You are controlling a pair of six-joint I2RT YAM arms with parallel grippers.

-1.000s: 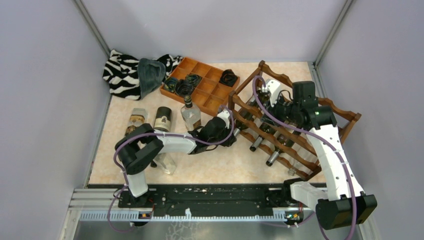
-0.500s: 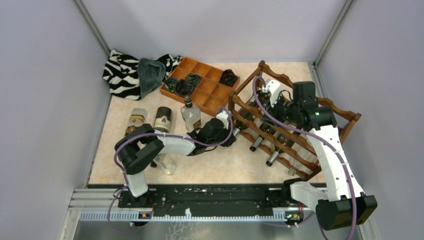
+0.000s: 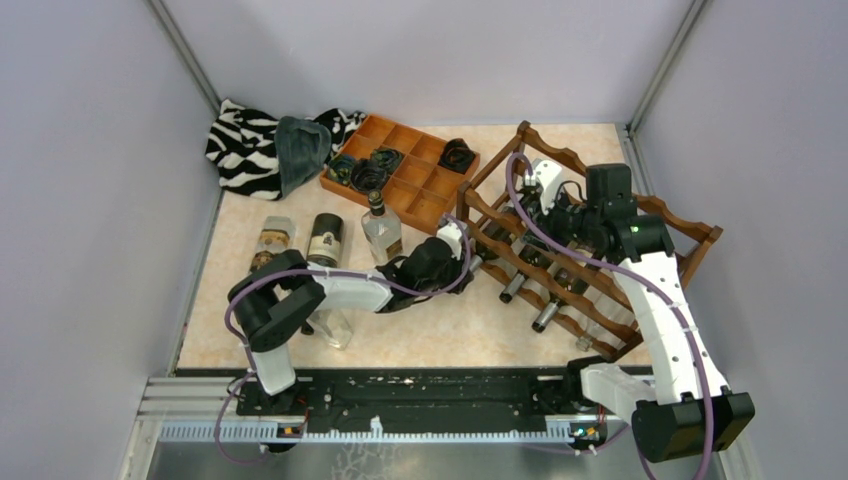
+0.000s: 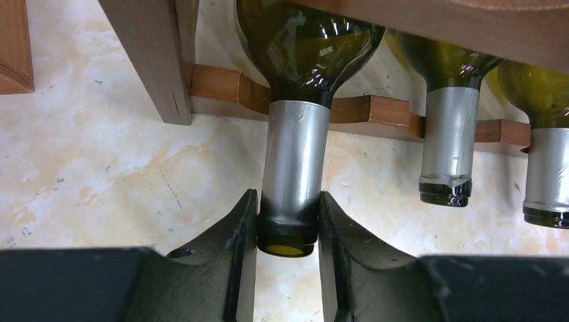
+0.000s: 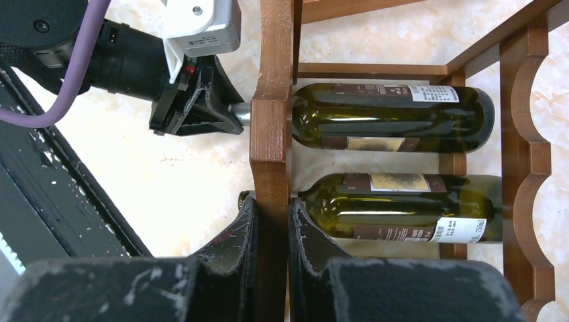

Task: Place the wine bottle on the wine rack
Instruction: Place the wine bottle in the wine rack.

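Setting: a robot test cell in a lab, not a home. Plain pale grey walls (image 3: 90, 200) close in three sides of a small table (image 3: 450, 335) with a marble-pattern top. Metal posts (image 3: 185, 50) run up the back corners. Two robot arms (image 3: 340, 290) are bolted to a black rail (image 3: 430, 400) at the near edge, trailing purple cables (image 5: 80, 64). Staged props: wine rack (image 3: 545, 145), compartment tray (image 3: 405, 180), zebra cloth (image 3: 240, 150), loose bottles (image 3: 325, 240).
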